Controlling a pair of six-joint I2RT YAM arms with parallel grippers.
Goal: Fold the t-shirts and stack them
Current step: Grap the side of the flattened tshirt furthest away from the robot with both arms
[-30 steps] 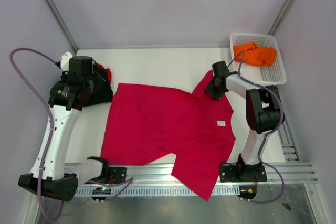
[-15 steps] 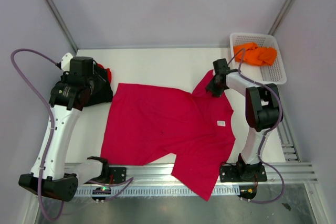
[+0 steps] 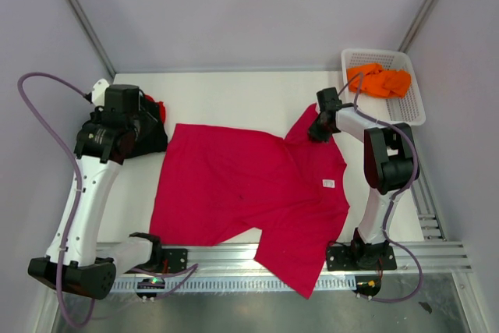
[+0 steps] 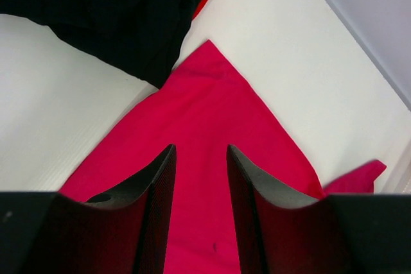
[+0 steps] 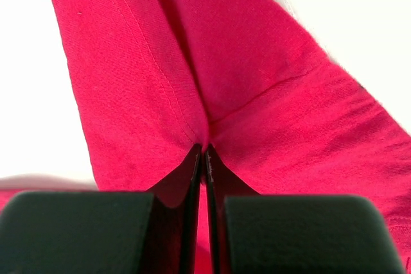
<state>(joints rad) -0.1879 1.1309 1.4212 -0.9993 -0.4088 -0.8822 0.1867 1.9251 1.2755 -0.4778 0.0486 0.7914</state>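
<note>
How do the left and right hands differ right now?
The left hand is open and empty; the right hand is shut, pinching a fold of the crimson shirt. The left is over a far corner, the right at a sleeve. Only the right is at that shirt.

Large crimson t-shirt [image 3: 234, 189] lies spread mostly flat, slightly askew.

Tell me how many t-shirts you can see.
4: the crimson t-shirt spread mid-table; the black t-shirt at far left, a red t-shirt peeking from behind it; the orange t-shirt in the basket. Others may be hidden underneath.
</note>
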